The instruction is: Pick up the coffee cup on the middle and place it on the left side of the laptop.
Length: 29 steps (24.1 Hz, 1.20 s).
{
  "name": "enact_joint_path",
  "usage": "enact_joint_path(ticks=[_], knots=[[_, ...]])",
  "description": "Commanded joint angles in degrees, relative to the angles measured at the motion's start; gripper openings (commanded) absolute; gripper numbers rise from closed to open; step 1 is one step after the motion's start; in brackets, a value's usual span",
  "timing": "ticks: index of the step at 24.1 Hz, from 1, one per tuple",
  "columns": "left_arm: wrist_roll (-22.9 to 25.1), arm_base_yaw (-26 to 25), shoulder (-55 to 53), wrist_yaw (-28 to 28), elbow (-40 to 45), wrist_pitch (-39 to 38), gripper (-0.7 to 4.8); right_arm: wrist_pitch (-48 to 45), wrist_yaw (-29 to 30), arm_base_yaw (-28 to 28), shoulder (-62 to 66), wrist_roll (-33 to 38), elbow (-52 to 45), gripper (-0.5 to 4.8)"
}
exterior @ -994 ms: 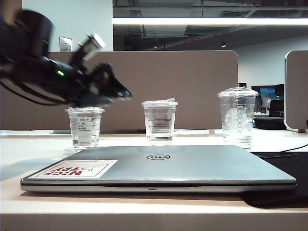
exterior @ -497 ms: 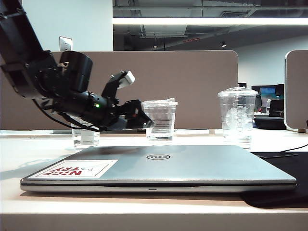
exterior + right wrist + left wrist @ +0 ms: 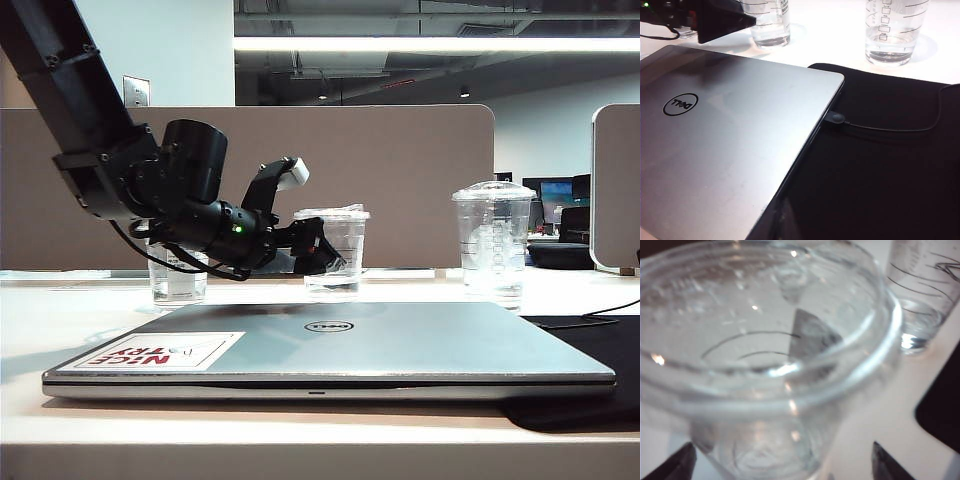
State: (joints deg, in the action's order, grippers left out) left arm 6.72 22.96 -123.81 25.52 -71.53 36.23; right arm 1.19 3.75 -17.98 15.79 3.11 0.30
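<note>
Nearest in the exterior view lies the wide silver-grey Dell laptop (image 3: 330,345), shut flat on the pale tabletop (image 3: 60,320), with its round logo at mid-lid and a white sticker with red letters (image 3: 160,351) near its front left corner. At its right side a black mat (image 3: 590,350) lies under it, and in the right wrist view a thin black cable (image 3: 890,129) runs over that mat to a plug at the laptop's edge.

Above the laptop's back left part hangs the black left arm, reaching in from the upper left. Its left pincer (image 3: 318,252) is at the left flank of the clear plastic coffee cup with thin dark lines and a flat clear lid (image 3: 332,250), which stands upright on the tabletop behind the laptop's middle. In the left wrist view the cup (image 3: 770,340) fills almost the whole picture, with the two dark fingertips (image 3: 675,465) spread wide on either side of its base. The fingers stand fully apart and grip nothing; whether they touch the cup cannot be told.

Behind the arm stands a shorter clear cup (image 3: 178,283), mostly hidden. Well to the right is a taller clear cup with a domed lid (image 3: 493,240). A tan partition (image 3: 400,180) closes the back.

The right pincer appears only as shut, blurred dark fingertips at the bottom edge of the right wrist view.
</note>
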Motion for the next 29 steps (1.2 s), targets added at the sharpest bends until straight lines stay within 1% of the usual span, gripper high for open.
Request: enact_joint_path(ticks=[1, 4, 8, 19, 23, 29], knots=[[0.2, 0.17, -1.16, -1.4, -1.95, 0.74, 4.79, -0.98, 0.26, 0.04, 0.09, -0.13, -0.22, -0.05], [0.09, 0.24, -2.99, -1.07, -4.31, 0.74, 4.79, -1.01, 0.24, 0.04, 0.09, -0.13, -0.22, -0.05], [-1.2, 0.7, -5.18, -0.63, -7.17, 1.14, 4.79, -0.98, 0.24, 0.04, 0.09, -0.13, -0.22, -0.05], [-1.97, 0.72, -6.91, 0.5, -8.15, 3.37, 4.79, -0.98, 0.24, 0.04, 0.09, -0.13, -0.22, -0.05], [-2.64, 0.72, -6.91, 1.73, -8.15, 4.79, 4.79, -1.01, 0.24, 0.04, 0.09, -0.13, -0.22, -0.05], [-2.67, 0.72, -6.91, 1.73, -8.17, 6.73, 4.79, -0.98, 0.24, 0.04, 0.09, -0.13, -0.22, -0.05]])
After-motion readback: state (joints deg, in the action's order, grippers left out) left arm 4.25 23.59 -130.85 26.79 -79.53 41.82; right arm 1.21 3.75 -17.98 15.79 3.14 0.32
